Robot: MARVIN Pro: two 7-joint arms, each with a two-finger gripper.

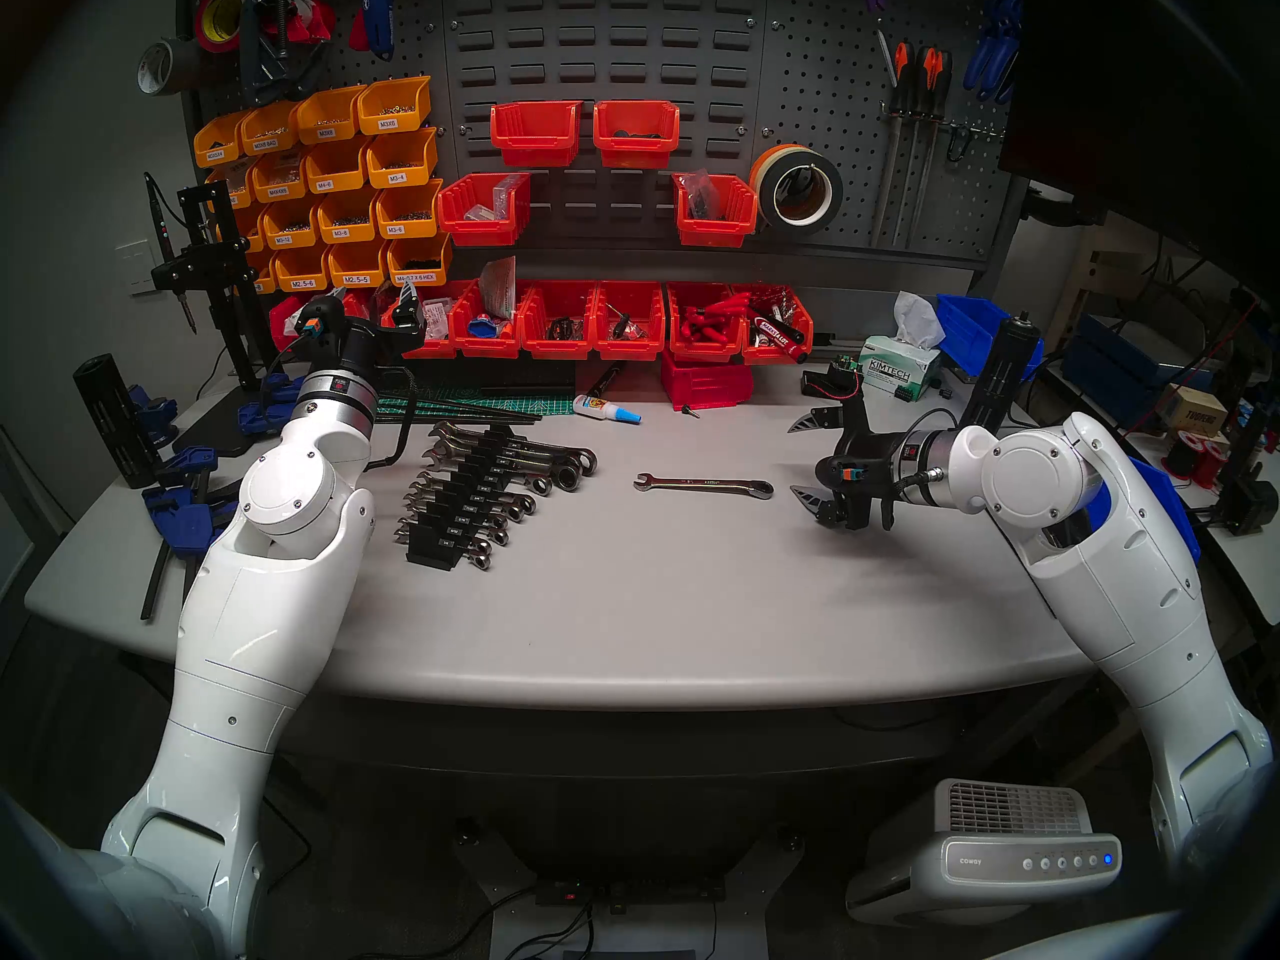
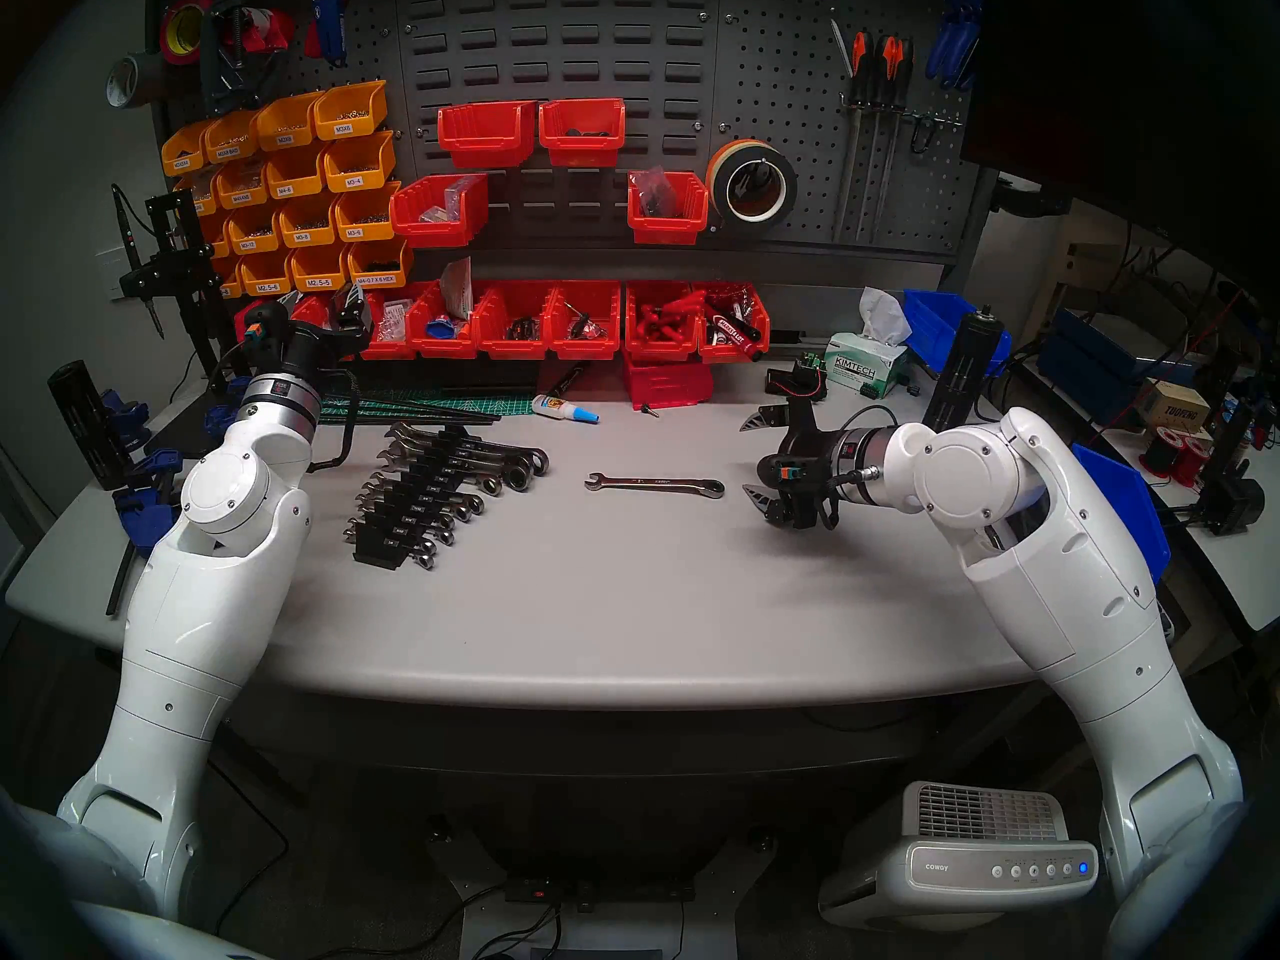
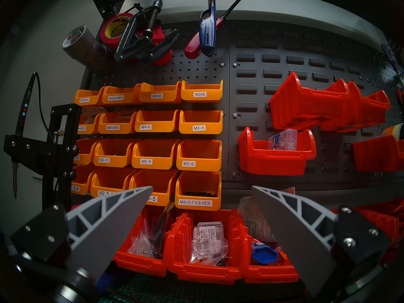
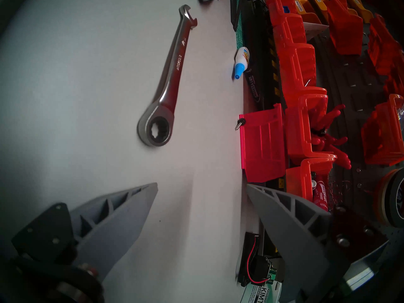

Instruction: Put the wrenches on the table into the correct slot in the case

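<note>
Slim polished-chrome combination wrench [image 1: 703,484] lies flat on the grey desk [image 1: 658,605], alone mid-desk, ring end toward my right pincer [image 1: 807,461], open end toward the long black plastic wrench rack [image 1: 460,508] with its stepped row of wrenches. Right pincer is spread wide and empty, hovering above the desk near the ring end, not touching. Left pincer [image 3: 202,187] is also spread, empty, raised and facing the orange and red wall bins [image 3: 157,121], well apart from the wrench.
</note>
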